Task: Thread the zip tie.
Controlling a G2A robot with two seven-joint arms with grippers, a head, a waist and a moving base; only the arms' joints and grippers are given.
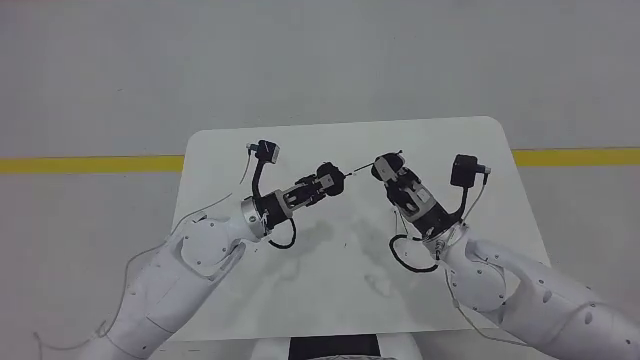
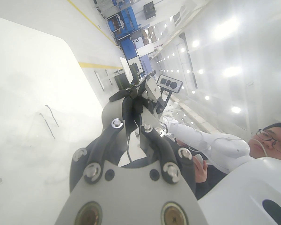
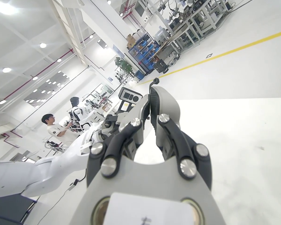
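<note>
The zip tie (image 1: 358,171) is held in the air above the middle of the table (image 1: 440,140), a thin black strip stretched between the 2 grippers. The right gripper (image 3: 151,100) is pinched tight on 1 end (the blocky tip pokes out just past its fingertips). The left gripper (image 1: 331,179) is closed narrow on the other end. On the table lie 2 thin dark strips (image 2: 52,115), side by side and flat.

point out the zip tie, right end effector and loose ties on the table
right end effector (image 3: 150,97): right wrist view, midway between its fingertips
zip tie (image 3: 155,81): right wrist view, black end poking out past the grip
loose ties (image 2: 52,116): left wrist view, middle of one strap
</note>
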